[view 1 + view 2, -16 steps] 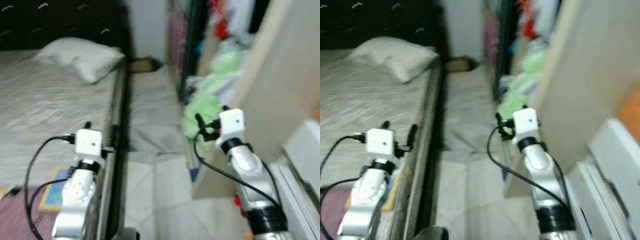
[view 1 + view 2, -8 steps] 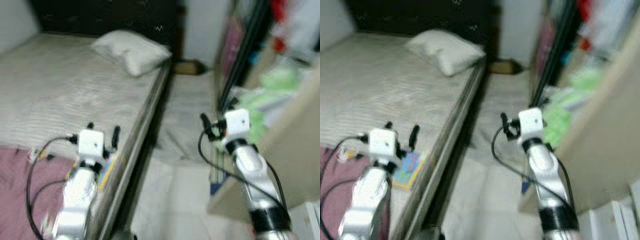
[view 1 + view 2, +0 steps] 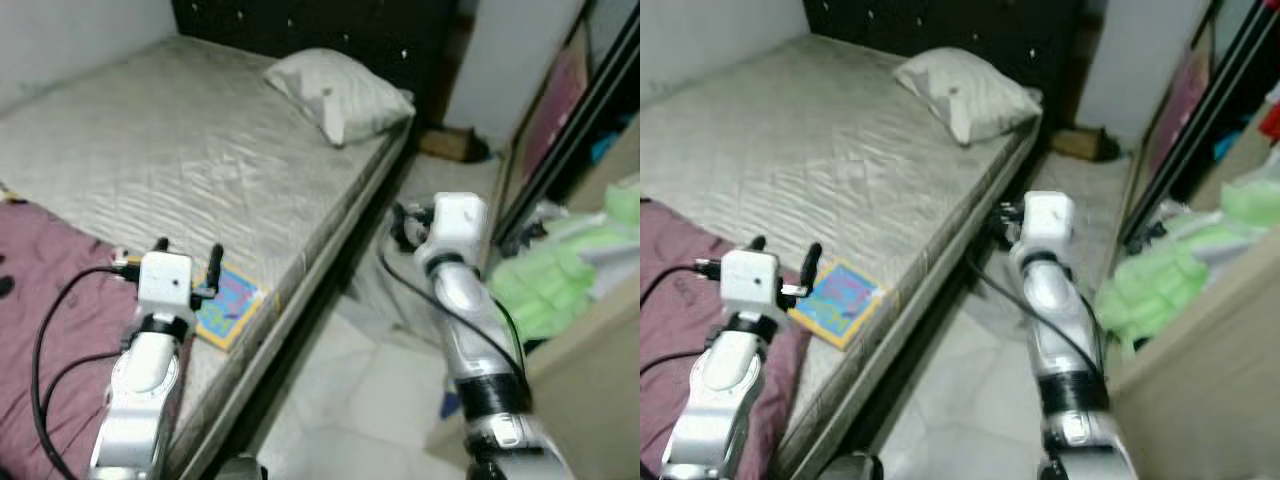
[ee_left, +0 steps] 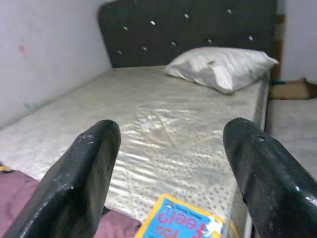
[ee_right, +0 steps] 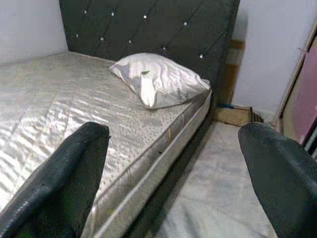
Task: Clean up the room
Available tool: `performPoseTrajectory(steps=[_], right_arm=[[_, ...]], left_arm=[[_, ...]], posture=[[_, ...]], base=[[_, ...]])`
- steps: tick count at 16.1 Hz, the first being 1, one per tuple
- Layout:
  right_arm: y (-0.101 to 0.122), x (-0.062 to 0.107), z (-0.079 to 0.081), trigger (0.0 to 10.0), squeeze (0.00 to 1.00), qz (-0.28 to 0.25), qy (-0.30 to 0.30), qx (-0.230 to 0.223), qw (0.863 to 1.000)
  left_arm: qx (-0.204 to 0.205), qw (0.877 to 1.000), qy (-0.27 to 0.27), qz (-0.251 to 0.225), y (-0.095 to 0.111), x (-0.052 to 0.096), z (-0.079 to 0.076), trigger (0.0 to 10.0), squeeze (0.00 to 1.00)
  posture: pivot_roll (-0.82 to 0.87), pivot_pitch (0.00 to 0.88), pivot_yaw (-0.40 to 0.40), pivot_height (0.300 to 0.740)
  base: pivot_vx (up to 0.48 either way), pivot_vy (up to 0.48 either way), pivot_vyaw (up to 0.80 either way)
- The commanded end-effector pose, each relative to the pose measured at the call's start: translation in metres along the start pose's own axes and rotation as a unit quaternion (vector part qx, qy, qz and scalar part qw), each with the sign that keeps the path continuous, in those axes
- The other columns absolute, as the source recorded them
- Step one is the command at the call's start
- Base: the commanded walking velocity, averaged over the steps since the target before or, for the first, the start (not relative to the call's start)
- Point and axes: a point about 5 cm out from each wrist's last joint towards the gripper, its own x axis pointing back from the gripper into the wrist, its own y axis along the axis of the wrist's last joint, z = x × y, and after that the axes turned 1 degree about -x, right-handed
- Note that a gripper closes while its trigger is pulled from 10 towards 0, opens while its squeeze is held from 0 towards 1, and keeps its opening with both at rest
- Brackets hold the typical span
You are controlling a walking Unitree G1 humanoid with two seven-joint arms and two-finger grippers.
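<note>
A colourful children's book (image 3: 229,303) (image 4: 184,221) lies flat on the bed (image 3: 170,160) near its side edge, beside a maroon blanket (image 3: 45,300). My left gripper (image 3: 187,255) is held open high above the bed, short of the book, nothing between its fingers (image 4: 91,163). A white pillow (image 3: 340,90) (image 5: 156,79) rests at the head of the mattress. My right gripper (image 3: 400,222) is held open over the floor strip beside the bed, empty, with its fingers (image 5: 64,173) pointing toward the headboard.
A dark tufted headboard (image 5: 148,29) backs the bed. A narrow grey floor strip (image 3: 400,330) runs between bed and wardrobe. Green clothes (image 3: 560,280) spill from the open wardrobe on the right. A cardboard box (image 3: 448,143) sits on the floor near the far wall.
The camera has swung left, bringing more of the bed, the blanket and the book into view. Both arms keep about the same pose, grippers still open.
</note>
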Motion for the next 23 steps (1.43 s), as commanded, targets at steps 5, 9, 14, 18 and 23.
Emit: performPoseTrajectory(steps=[5, 9, 14, 18, 23], right_arm=[[0.004, -0.038, 0.019, 10.0, 0.0, 0.073, -0.028, -0.002, 0.997], [-0.01, -0.033, 0.036, 10.0, 0.0, 0.09, -0.024, -0.091, 0.992], [-0.011, 0.01, -0.012, 10.0, 0.0, -0.006, -0.001, -0.043, 0.999], [-0.01, 0.048, -0.02, 10.0, 0.0, -0.023, 0.08, 0.029, 0.996], [-0.01, 0.051, -0.017, 10.0, 0.0, -0.007, 0.125, 0.051, 0.991]], left_arm=[[0.003, 1.0, -0.008, -0.004, 0.003, -0.001, -0.007, 10.0, 0.0], [0.004, 1.0, -0.012, -0.006, 0.005, -0.001, -0.009, 10.0, 0.0], [0.008, 1.0, -0.009, -0.009, 0.007, -0.003, -0.008, 10.0, 0.0], [0.007, 1.0, -0.006, -0.007, 0.007, 0.002, -0.006, 10.0, 0.0], [0.005, 1.0, -0.007, -0.008, 0.007, 0.002, -0.006, 10.0, 0.0]], posture=[[-0.01, 0.0, -0.051, 0.74], [0.01, 0.0, -0.044, 0.74], [-0.02, 0.0, -0.05, 0.74], [-0.02, 0.0, -0.05, 0.74], [-0.01, 0.0, -0.058, 0.74]], base=[[0.0, 0.0, 0.8], [0.0, 0.0, 0.8], [0.0, 0.0, 0.8], [0.0, 0.0, 0.8], [0.0, 0.0, 0.8]])
